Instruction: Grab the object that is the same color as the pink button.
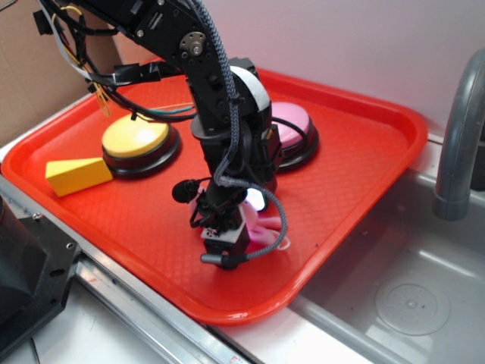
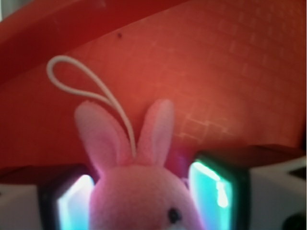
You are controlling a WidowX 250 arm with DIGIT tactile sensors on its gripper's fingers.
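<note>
In the exterior view, the black robot arm comes down from 11 o'clock into the red plastic tray (image 1: 364, 152) with the waffle pattern, and its gripper (image 1: 227, 243) stands low over the front part of the tray floor. The small pink plush bunny toy (image 1: 267, 231) shows only partly, at 3 o'clock of the gripper, pressed close against it; its thin white loop string (image 1: 286, 244) sticks out on the same side. The large round pink dome button (image 1: 292, 125) on a black base sits behind the arm, toward 1 o'clock from the gripper. The yellow dome button (image 1: 136, 140) and the yellow wedge block (image 1: 78, 176) lie close together at 10 o'clock. From this side I cannot tell how the jaws stand.

In the wrist view, the bunny fills the bottom middle, with its soft head directly between the two glowing fingers (image 2: 216, 189). The left finger touches or almost touches the head; on the right a narrow gap seems to remain, though blur makes this uncertain. So I judge the jaws are around the toy but not yet firmly pressed. The long axis of the bunny runs toward 12 o'clock, with ears and string pointing away along the tray floor, across the closing direction. The coming squeeze should therefore meet the head on its narrow sides.
</note>
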